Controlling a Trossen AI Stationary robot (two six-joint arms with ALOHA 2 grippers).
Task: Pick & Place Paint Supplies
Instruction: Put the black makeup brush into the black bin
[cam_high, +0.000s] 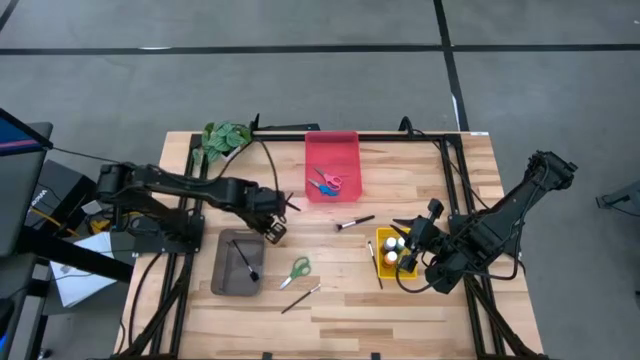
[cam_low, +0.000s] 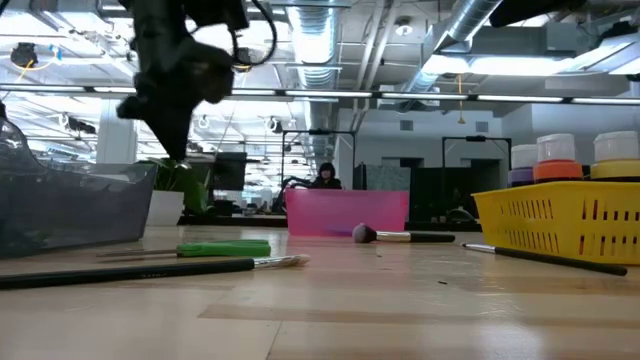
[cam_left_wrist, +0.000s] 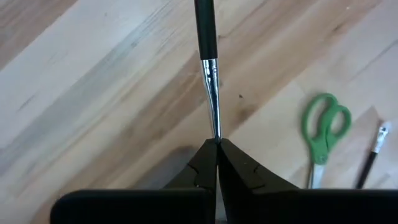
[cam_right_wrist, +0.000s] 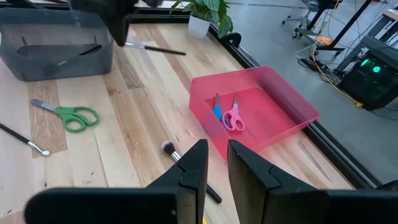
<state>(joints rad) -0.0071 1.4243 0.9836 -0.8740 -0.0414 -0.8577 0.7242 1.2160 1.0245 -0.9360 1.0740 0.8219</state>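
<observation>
My left gripper (cam_high: 274, 227) hangs above the table between the grey tray (cam_high: 222, 280) and the red tray (cam_high: 333, 143), shut on a thin dark-handled brush (cam_left_wrist: 206, 37). My right gripper (cam_right_wrist: 216, 163) is open and empty, beside the yellow basket (cam_high: 383, 262) that holds paint bottles (cam_high: 393, 246). Green scissors (cam_high: 297, 270) and a brush (cam_high: 300, 298) lie flat on the table. A round-headed brush (cam_high: 355, 222) lies near the middle. Another brush (cam_high: 245, 258) lies in the grey tray. Pink and blue scissors (cam_high: 327, 183) lie in the red tray. My left gripper pinches the brush by the tip end of its silver ferrule (cam_left_wrist: 215, 127) between its two fingertips. The fingers come from above, pointing down. The brush (cam_right_wrist: 157, 49) sticks out sideways, about level, clear of the table, with its dark handle pointing toward the red tray.
A small green potted plant (cam_high: 226, 137) stands at the far edge. Another thin brush (cam_high: 372, 262) lies next to the yellow basket. Cables run along the table's far edge and sides. The green scissors and a brush lie between the grey tray and the yellow basket.
</observation>
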